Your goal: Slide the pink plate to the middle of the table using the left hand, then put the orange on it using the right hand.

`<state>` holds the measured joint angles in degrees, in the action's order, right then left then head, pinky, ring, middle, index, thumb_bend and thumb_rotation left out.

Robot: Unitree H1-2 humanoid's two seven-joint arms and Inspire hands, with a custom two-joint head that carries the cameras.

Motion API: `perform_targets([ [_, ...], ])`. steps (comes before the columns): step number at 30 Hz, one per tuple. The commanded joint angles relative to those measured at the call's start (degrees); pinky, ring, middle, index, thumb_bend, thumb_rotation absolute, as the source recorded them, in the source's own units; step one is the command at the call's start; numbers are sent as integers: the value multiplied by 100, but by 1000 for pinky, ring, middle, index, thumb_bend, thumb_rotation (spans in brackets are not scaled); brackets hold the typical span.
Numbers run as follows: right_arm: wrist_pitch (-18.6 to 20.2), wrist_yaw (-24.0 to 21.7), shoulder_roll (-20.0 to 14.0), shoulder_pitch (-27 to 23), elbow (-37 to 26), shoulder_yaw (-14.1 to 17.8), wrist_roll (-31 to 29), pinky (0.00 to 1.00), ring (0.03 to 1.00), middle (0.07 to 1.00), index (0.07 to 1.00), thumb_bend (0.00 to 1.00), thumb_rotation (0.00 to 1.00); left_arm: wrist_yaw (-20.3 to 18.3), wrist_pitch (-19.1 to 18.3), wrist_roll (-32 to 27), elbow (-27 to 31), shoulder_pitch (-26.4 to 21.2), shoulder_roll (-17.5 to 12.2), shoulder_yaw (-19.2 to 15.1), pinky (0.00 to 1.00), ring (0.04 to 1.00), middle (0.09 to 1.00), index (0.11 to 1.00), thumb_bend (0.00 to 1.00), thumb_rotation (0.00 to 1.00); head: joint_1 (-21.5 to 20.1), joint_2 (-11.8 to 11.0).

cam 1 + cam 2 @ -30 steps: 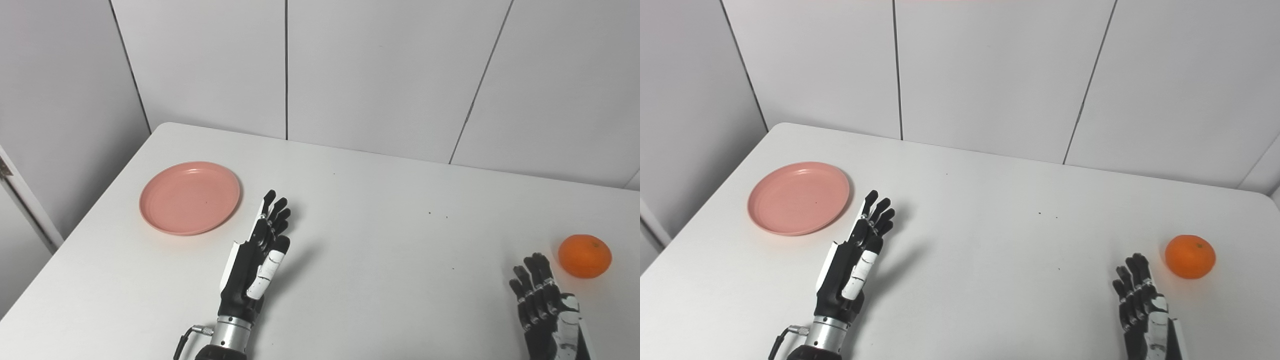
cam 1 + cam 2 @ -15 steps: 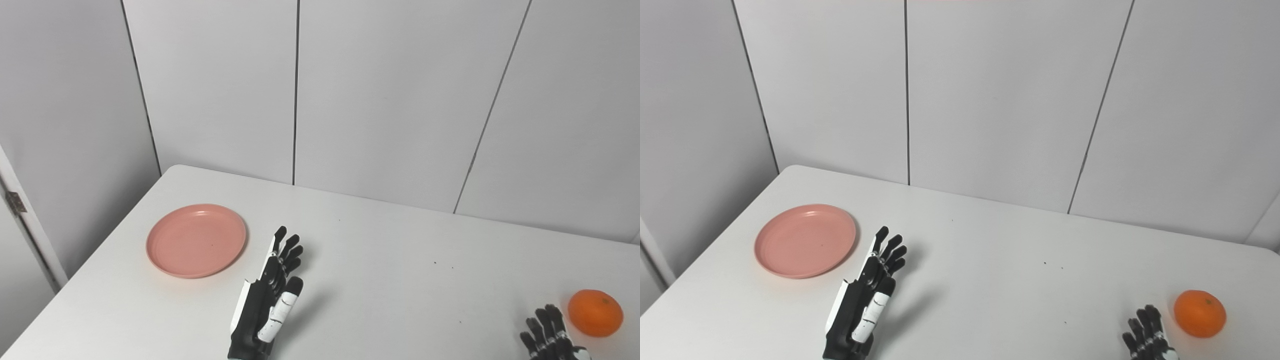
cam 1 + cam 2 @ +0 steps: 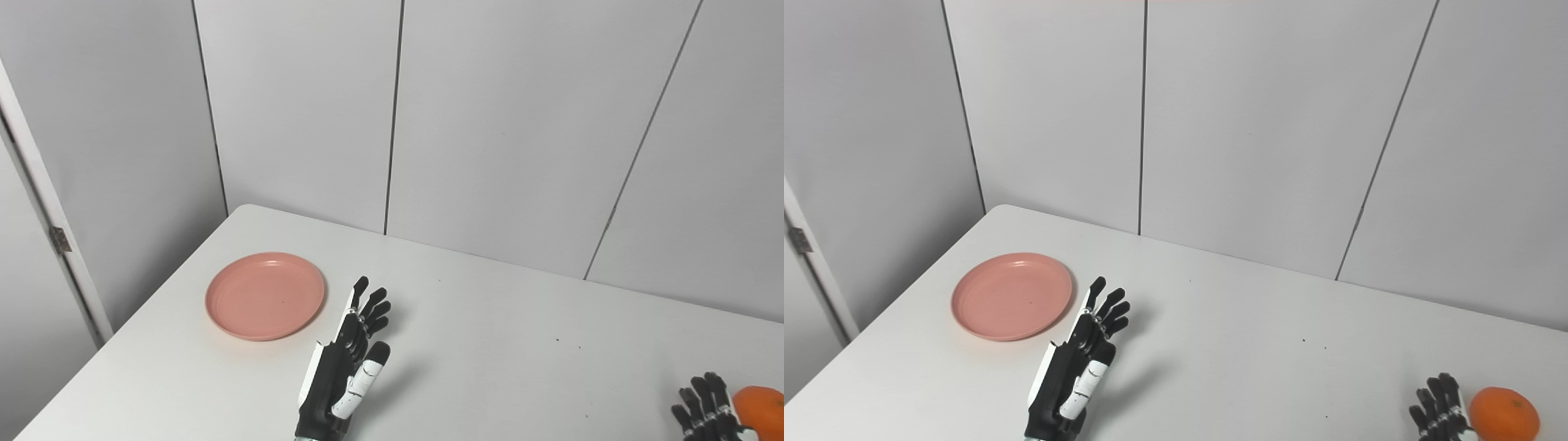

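Left hand (image 3: 1072, 373): we see fingers spread, holding nothing, just right of the pink plate (image 3: 1012, 295).
Right hand (image 3: 1439, 410): fingers apart, empty, beside the orange (image 3: 1503, 413).
Plate: near the left edge — we judge it light, stiff; push its rim.
Orange: firm, rolls — cup it.
Table (image 3: 1243, 331): smooth, white; grey wall panels behind.

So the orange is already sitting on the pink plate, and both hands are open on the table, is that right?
Not quite. The orange lies on the bare table at the far right, beside the right hand, well away from the empty pink plate; the right eye view shows it. The left hand is indeed open.
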<state>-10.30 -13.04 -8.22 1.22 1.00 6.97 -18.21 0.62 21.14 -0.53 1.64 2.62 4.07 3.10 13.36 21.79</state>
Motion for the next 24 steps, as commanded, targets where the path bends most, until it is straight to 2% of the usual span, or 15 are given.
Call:
perform_targets([
  [1, -147, -115, 291, 778, 492, -134, -63, 1000, 998, 1000, 996, 827, 1000, -99, -369, -311, -406, 580, -54, -59, 935, 937, 957, 1000, 736, 777, -14, 18],
  [6, -95, -92, 296, 844, 379, -171, -57, 1000, 1000, 1000, 997, 869, 1000, -88, -1192, -739, 346, 475, -22, -126, 975, 950, 960, 986, 906, 801, -30, 56],
  [13, -104, -65, 325, 878, 325, -192, -38, 1000, 1000, 1000, 999, 897, 1000, -82, -2567, -1279, 1322, 79, -200, -350, 997, 977, 991, 1000, 874, 875, -50, 57],
  [19, -106, -60, 350, 881, 306, -216, -5, 1000, 1000, 1000, 999, 890, 1000, -16, -3330, -1488, 1863, -274, -344, -655, 987, 968, 979, 1000, 902, 891, -78, 44],
  [24, -158, -62, 366, 861, 349, -232, 28, 1000, 1000, 1000, 995, 887, 1000, 21, -4160, -1874, 2372, -659, -604, -931, 1000, 973, 982, 1000, 919, 920, -77, 3],
])
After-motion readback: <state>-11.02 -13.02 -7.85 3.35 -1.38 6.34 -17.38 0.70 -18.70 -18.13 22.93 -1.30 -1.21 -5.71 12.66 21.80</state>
